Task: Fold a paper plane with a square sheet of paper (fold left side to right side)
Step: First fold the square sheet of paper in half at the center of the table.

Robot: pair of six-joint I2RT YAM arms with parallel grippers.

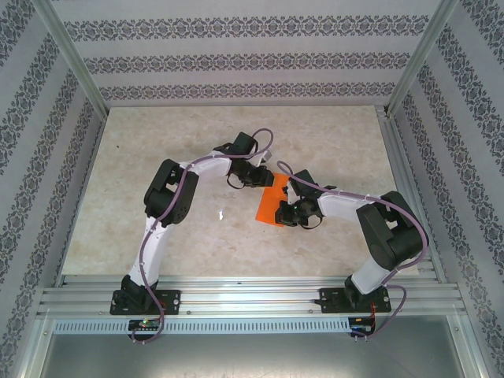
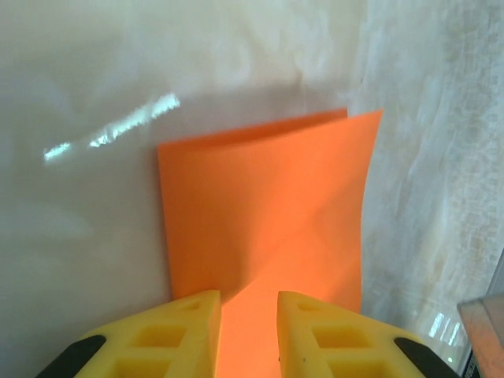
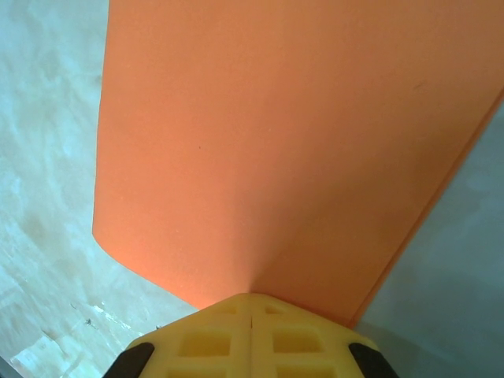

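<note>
The square sheet of paper [image 1: 271, 206] is bright orange and lies doubled over on itself in the middle of the table, between my two grippers. In the left wrist view the paper [image 2: 268, 205] shows two layers whose far edges do not quite line up. My left gripper [image 1: 259, 177] is at the paper's far end; its yellow fingers [image 2: 189, 323] stand apart, and the left gripper [image 2: 248, 303] has orange paper running under the gap. My right gripper [image 1: 290, 211] is at the paper's near right edge. The right gripper [image 3: 250, 298] is shut, pinching the paper [image 3: 276, 142], which puckers at the tips.
The pale marbled table [image 1: 157, 157] is bounded by aluminium rails and patterned walls. A small pale glint of light shows left of the paper. Both arms bend inward over the table's centre.
</note>
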